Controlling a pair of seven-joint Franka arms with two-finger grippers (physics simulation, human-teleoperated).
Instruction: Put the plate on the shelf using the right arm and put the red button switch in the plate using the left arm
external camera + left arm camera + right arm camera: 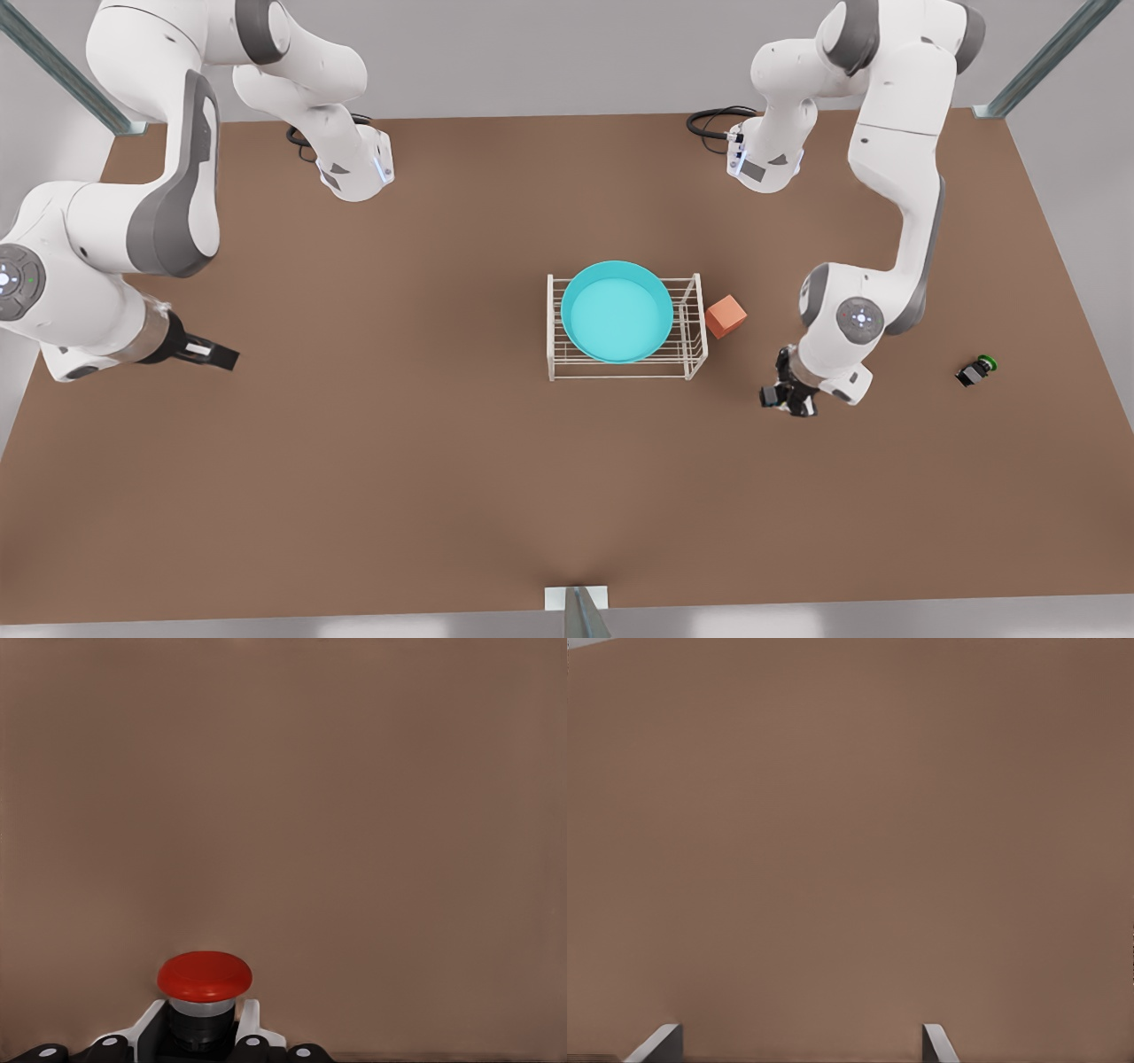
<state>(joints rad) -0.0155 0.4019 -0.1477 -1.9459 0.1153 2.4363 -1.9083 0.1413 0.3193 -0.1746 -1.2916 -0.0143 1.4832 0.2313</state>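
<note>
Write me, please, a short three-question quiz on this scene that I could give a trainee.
1. True or false: the plate already lies on the shelf.
2. Which gripper grips the red button switch? A) left gripper B) right gripper
3. Fill in: beside the shelf, on the front view's right, sits the orange ____.

Key: 1 true; 2 A; 3 cube.

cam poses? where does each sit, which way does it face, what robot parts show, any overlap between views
Front view: high above the table, looking down; both arms, plate on the shelf.
Left wrist view: on the left gripper, facing bare table; fingers shut on the red button switch.
Right wrist view: on the right gripper, facing bare table; fingertips apart.
Shared: front view shows the left gripper and right gripper.
</note>
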